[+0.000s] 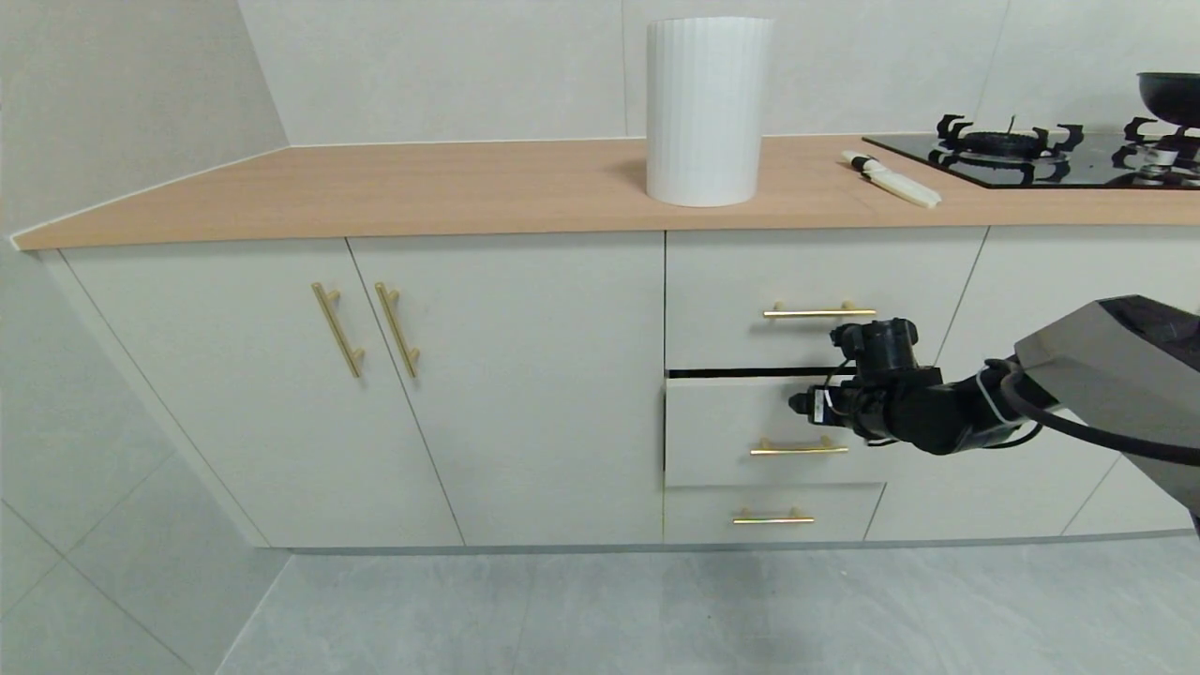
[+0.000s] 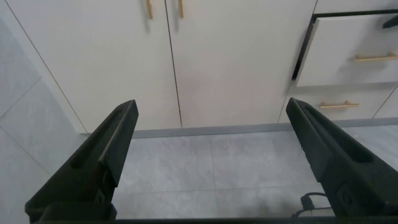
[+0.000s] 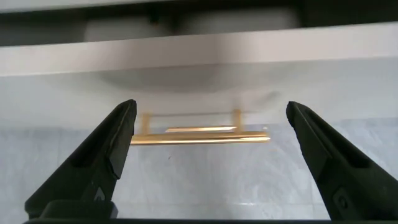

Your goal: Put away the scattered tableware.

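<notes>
A pale, long utensil (image 1: pixel 891 178) lies on the wooden countertop (image 1: pixel 422 187) beside the stove. Below it, the middle drawer (image 1: pixel 731 422) stands slightly pulled out, with a dark gap above its front. My right gripper (image 1: pixel 797 405) hovers just in front of that drawer, above its gold handle (image 1: pixel 797 449). In the right wrist view the right gripper (image 3: pixel 210 111) is open, and the gold handle (image 3: pixel 199 137) lies ahead between the two fingers, untouched. My left gripper (image 2: pixel 210 107) is open and holds nothing, low over the floor and facing the cabinet doors; the drawer (image 2: pixel 348 50) is off to one side.
A tall white ribbed container (image 1: pixel 703 111) stands on the counter above the drawers. A black gas hob (image 1: pixel 1031 155) with a dark pan (image 1: pixel 1170 94) fills the counter's right end. Two cabinet doors with gold handles (image 1: pixel 366 328) are on the left. Grey tiled floor (image 1: pixel 562 609) lies below.
</notes>
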Tool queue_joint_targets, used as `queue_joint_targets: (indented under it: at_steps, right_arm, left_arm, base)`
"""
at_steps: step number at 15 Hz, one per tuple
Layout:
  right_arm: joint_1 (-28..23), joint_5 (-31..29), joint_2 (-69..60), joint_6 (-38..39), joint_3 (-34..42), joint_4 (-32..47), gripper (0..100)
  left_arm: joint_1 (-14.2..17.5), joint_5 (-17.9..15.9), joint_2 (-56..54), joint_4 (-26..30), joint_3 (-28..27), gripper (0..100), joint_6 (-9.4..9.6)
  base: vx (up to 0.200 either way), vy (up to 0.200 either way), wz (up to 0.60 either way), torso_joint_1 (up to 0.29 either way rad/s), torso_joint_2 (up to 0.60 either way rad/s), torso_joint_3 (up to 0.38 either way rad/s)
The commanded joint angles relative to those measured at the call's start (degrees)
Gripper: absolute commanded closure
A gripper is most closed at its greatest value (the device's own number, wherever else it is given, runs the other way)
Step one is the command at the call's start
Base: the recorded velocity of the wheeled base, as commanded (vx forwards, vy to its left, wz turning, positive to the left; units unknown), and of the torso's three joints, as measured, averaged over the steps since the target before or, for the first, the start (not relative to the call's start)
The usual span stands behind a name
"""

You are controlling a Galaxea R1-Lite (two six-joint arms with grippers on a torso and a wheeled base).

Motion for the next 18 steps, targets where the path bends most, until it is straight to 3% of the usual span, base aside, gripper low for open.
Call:
queue_joint_targets:
  at_steps: [1,9,18]
  right_arm:
    - [-0.66,0.05,1.1,0.01,0.09,-1.15,0]
    - [-0.75,-2.33,5.23,-0.08,-0.44,-11.96,0]
    - [-1.28,-3.56,6.81,0.01,-2.64,-14.6,0]
  left_arm:
    - [0.0,-0.01,0.02,-0.01,0.0,0,-0.01]
    - [0.0,0.08,0.02,-0.01,0.0,0,-0.01]
    - [0.0,-0.01,0.02,-0.01,0.0,0,-0.01]
  base:
    - [0.0,0.0,0.0,0.0,0.0,0.0]
    - [0.0,0.0,0.0,0.0,0.0,0.0]
    - [0.0,0.0,0.0,0.0,0.0,0.0]
